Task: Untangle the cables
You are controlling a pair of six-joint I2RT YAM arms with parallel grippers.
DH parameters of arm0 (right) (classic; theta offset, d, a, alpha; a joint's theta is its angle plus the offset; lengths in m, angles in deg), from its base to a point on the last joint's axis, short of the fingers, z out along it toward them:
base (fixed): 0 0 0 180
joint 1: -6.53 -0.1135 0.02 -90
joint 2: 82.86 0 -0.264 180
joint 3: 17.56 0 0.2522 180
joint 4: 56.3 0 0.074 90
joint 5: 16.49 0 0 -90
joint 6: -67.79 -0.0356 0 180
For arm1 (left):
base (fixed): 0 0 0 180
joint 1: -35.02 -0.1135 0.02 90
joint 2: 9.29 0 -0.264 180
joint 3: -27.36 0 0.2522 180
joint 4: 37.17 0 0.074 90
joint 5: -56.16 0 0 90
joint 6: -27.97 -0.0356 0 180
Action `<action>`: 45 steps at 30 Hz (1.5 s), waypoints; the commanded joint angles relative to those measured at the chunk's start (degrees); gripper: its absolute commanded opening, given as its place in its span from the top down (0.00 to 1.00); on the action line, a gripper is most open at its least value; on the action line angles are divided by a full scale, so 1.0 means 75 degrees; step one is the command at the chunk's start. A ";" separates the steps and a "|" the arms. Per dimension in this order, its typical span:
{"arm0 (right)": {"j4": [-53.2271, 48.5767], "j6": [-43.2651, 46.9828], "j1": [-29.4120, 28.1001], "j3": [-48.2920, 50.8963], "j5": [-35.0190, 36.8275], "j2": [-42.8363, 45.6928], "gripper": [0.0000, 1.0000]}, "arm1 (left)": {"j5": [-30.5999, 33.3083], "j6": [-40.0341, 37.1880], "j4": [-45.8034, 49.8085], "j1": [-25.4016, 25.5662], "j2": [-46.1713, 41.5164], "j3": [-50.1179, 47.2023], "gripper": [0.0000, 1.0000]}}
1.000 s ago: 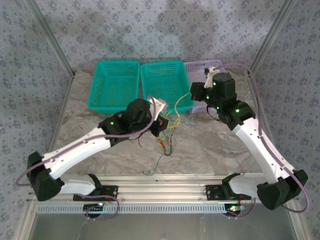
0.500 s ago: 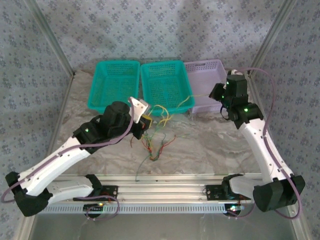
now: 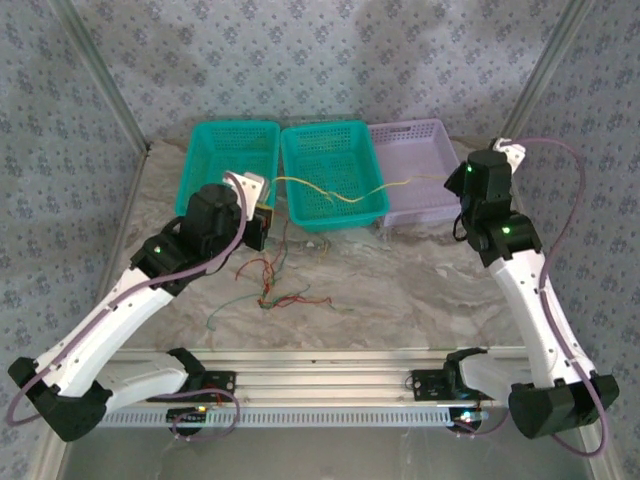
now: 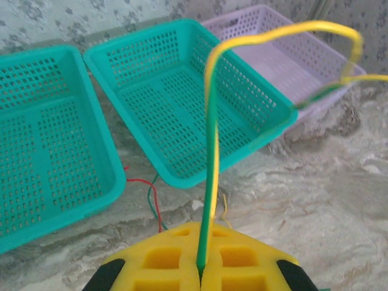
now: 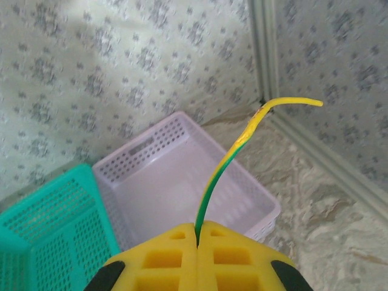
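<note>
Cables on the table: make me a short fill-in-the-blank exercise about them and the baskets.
1. The left tool and right tool pinch the same yellow-and-___ cable.
2. The purple basket stands farthest ___ in the row.
3. Loose cables on the table by the left arm are green and ___.
Missing words: green, right, red.

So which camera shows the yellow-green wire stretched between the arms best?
The top external view: the whole yellow-green cable spans from the left tool to the right tool. Each wrist view shows one end pinched in its tool.
</note>
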 commanded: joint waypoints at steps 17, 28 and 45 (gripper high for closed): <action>0.0406 0.0327 0.0296 -0.0523 0.0638 0.0019 1.00 | -0.0108 0.0793 -0.0231 -0.0984 0.0525 0.0978 1.00; 0.0744 0.1267 -0.0551 -0.2500 -0.0742 -0.2271 1.00 | -0.0789 0.1087 -0.0981 -0.0982 0.0344 0.0308 1.00; -0.0452 0.2442 -0.1486 -0.7023 -0.2218 -0.7055 1.00 | -0.0913 0.1140 -0.1407 -0.0959 -0.0061 -0.0352 1.00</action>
